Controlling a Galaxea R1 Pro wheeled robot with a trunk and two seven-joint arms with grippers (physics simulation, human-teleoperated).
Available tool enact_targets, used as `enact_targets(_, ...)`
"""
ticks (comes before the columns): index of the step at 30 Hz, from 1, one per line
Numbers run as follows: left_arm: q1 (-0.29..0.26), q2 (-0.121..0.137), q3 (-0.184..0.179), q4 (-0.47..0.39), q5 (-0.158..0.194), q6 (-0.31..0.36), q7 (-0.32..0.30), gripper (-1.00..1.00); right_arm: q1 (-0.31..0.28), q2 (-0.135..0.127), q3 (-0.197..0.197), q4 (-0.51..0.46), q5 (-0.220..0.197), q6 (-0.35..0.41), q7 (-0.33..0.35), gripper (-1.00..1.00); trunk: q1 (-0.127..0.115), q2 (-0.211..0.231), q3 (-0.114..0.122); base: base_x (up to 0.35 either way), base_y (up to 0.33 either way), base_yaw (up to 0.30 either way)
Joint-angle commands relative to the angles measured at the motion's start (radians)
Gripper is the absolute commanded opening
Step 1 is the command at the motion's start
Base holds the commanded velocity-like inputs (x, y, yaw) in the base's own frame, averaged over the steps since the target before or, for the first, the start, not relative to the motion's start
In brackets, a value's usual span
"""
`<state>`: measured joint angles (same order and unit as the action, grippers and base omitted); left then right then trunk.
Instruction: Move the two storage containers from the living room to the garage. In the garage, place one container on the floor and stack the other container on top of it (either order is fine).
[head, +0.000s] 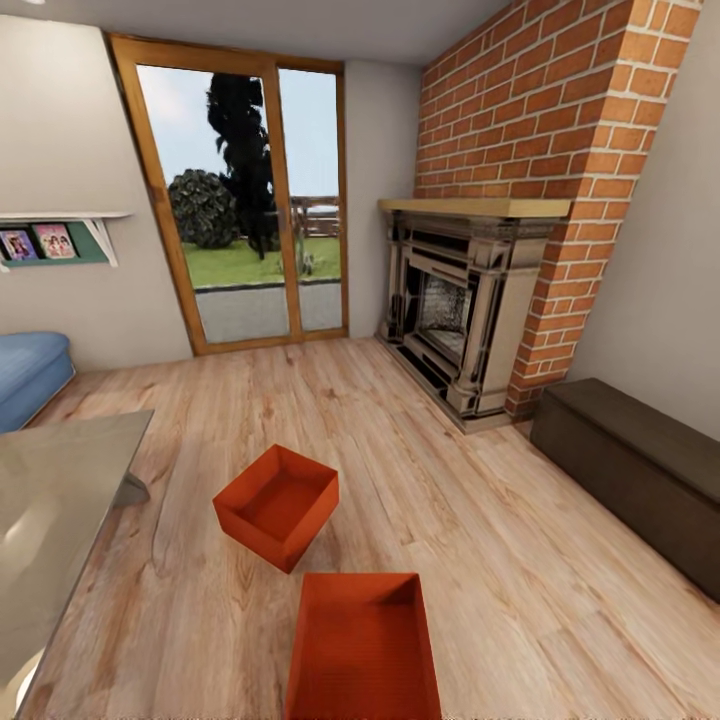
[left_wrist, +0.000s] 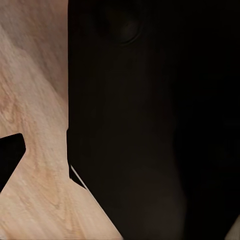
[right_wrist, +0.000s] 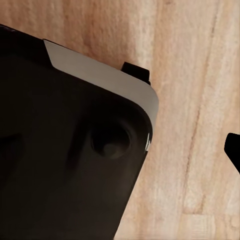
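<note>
Going left to right in the head view: blue sofa (head: 28, 375) at the left edge, with a white wall shelf (head: 62, 232) above it holding two small picture covers, print too tiny to read. In front sits a glossy grey worktop (head: 55, 520), its right edge running diagonally toward the bottom left corner.

Mid-room, the two orange-red open-topped storage containers sit on the light wood plank floor (head: 500, 560). The far one (head: 277, 505) is turned corner-on; the near one (head: 362, 650) is in front of it and slightly right, cut off by the bottom edge. No labels on either. Plenty of open planks all around them.

Behind are wood-framed glass doors (head: 245, 200), then the red brick fireplace (head: 480, 300), then a dark brown low bench (head: 640, 470) along the right wall.

Both wrist views are mostly dark robot bodywork over planks, so I can't tell how open either tool is.
</note>
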<state>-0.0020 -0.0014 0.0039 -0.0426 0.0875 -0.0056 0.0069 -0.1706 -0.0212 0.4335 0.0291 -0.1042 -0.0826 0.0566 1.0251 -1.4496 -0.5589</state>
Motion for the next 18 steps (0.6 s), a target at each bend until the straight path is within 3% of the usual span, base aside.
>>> enact_targets(1,0.0,0.0,-0.001,0.0,0.009,-0.001,0.001,1.0,-0.001,0.0,0.007,0.003,-0.011,-0.006,0.005,1.0,0.0,0.0,-0.002,0.0,0.0,0.0)
enact_targets(18,-0.001,0.0,0.0,0.0,0.009,-0.001,0.001,1.0,-0.001,0.001,0.007,0.003,-0.011,-0.006,0.004,1.0,0.0,0.0,-0.03,0.0,0.0,0.0)
